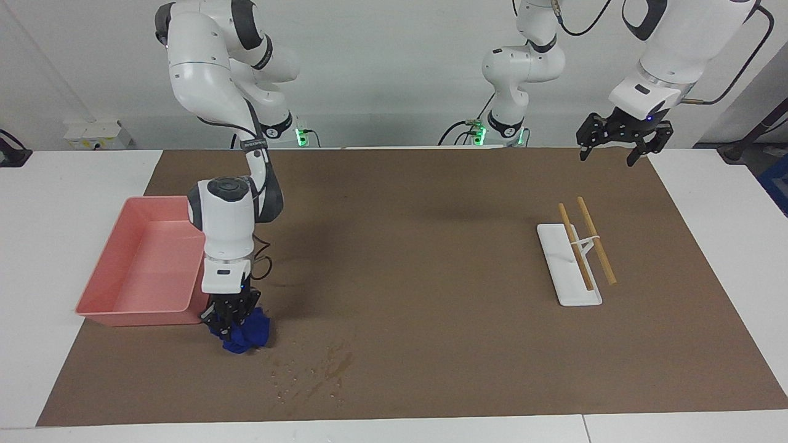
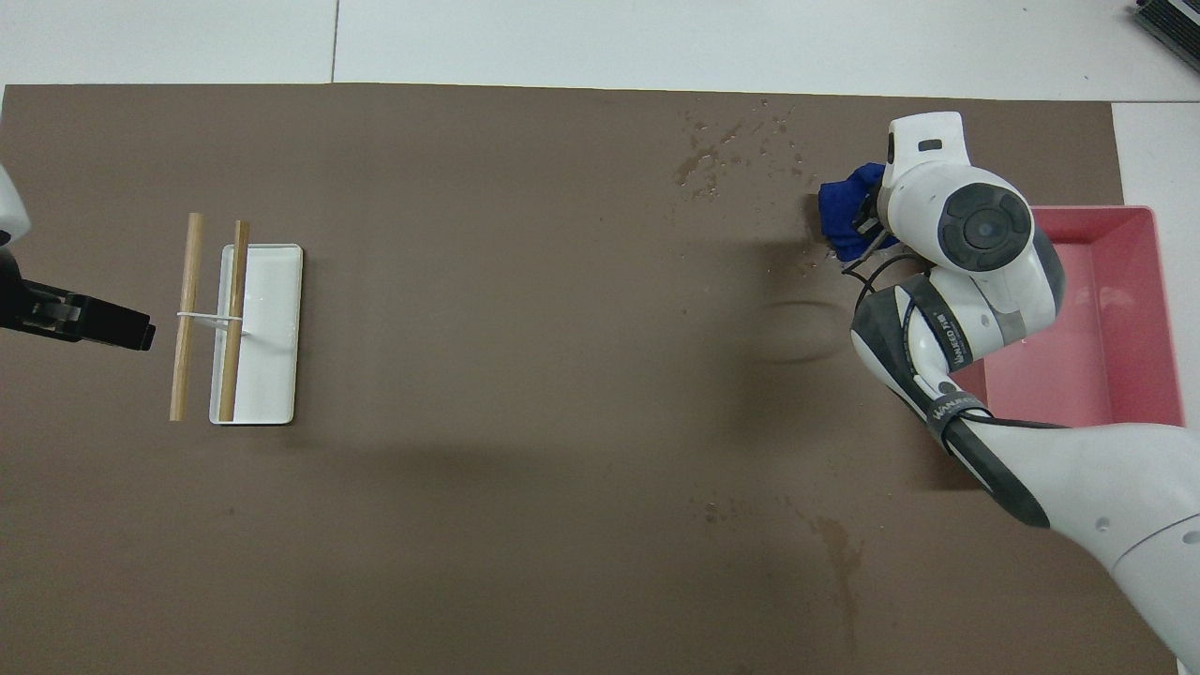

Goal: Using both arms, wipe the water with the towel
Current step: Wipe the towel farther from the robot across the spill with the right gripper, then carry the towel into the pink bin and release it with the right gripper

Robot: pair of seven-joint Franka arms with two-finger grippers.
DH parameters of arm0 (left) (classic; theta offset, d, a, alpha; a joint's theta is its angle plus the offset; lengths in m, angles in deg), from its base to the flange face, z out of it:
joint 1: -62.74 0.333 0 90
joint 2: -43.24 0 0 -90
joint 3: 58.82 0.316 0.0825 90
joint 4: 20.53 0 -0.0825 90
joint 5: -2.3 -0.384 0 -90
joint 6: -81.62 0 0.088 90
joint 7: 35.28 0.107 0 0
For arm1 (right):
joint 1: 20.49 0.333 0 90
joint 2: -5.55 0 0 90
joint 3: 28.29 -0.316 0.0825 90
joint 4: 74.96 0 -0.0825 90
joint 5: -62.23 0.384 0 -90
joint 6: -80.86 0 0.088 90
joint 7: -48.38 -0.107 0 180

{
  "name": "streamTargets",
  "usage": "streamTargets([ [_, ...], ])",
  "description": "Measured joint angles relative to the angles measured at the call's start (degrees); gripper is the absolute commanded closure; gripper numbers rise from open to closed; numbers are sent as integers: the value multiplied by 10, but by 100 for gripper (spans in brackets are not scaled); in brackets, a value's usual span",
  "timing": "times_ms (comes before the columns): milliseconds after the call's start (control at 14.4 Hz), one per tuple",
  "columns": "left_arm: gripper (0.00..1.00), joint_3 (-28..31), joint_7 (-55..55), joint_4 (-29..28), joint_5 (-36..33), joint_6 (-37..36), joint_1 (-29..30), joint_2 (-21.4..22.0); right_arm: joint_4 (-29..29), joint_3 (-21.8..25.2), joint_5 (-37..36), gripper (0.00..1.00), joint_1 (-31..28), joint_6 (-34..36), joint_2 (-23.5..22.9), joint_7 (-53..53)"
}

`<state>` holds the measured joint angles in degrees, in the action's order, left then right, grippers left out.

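Right now your right end effector (image 1: 231, 323) is clamped on the towel (image 1: 246, 337), pressing the bunched blue cloth down on the brown mat (image 1: 406, 184) just beside the corner of the pink tray (image 1: 111, 311) that lies farthest from the robots. Note the towel sits at the right arm's end of the desk (image 1: 74, 172), touching the mat. Water (image 1: 320, 372) lies beside it as droplets and a darker smear (spread toward the middle of the desk and a little farther from the robots). From overhead, the towel (image 2: 844, 220) pokes out past the right wrist, with the splashes (image 2: 722, 155) next to it.

Your left end effector (image 1: 606, 154) hangs in the air with its fingers spread wide, holding nothing, over the mat at the left arm's end, about midway between its near and far edges; that arm waits. Closer to the middle of the desk than that, a white rack (image 1: 563, 271) rests on the mat carrying two wooden sticks (image 1: 596, 240) joined by a white band.
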<state>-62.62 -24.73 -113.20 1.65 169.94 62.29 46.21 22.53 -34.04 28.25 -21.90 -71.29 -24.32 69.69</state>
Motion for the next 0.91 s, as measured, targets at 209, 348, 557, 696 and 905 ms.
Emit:
streamTargets([
  [209, 0, 0, 0, 0, 0, 0, 0, 0, -60, -4, -18, 100, 5, 55, -9, 25],
  [348, 0, 0, 0, 0, 0, 0, 0, 0, -109, -24, -18, 100, 2, 133, -7, 54],
  [557, 0, 0, 0, 0, 0, 0, 0, 0, -139, -48, 6, 100, -6, 214, 12, 91],
  [696, 0, 0, 0, 0, 0, 0, 0, 0, -144, -50, 65, 100, -22, 255, 36, 149],
  [905, 0, 0, 0, 0, 0, 0, 0, 0, -146, -51, 104, 100, -56, 326, 80, 214],
])
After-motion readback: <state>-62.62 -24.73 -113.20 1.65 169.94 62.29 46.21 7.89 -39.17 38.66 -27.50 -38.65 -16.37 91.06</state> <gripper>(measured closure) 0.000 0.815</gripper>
